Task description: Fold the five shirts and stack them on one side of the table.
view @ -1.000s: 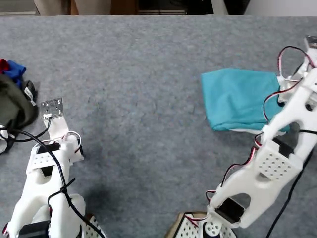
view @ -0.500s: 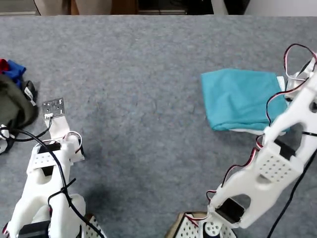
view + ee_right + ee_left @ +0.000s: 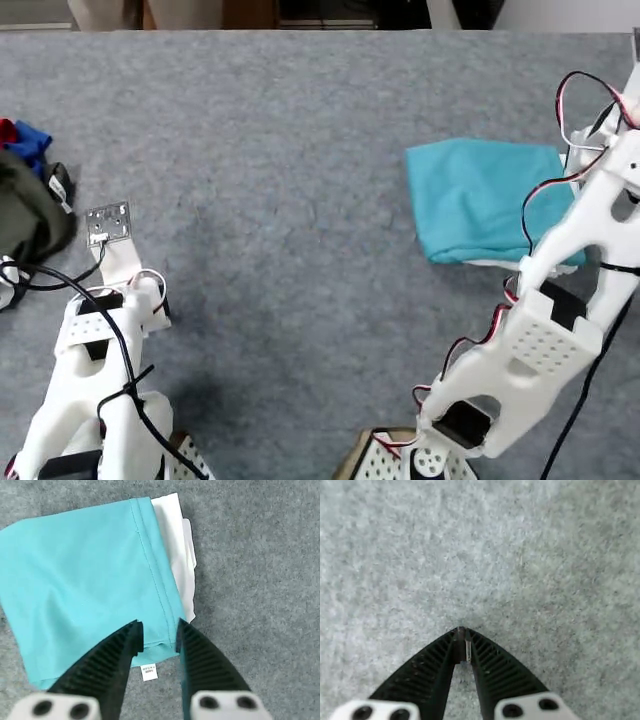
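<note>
My right hand, part open and empty, hangs over the teal shirt. My left hand is closed, empty.

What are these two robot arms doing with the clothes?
The right gripper hangs open over the edge of a folded teal shirt, which lies on a white shirt at one side of the table. The left gripper is shut over bare table, holding nothing. A heap of clothes lies at the other side.
</note>
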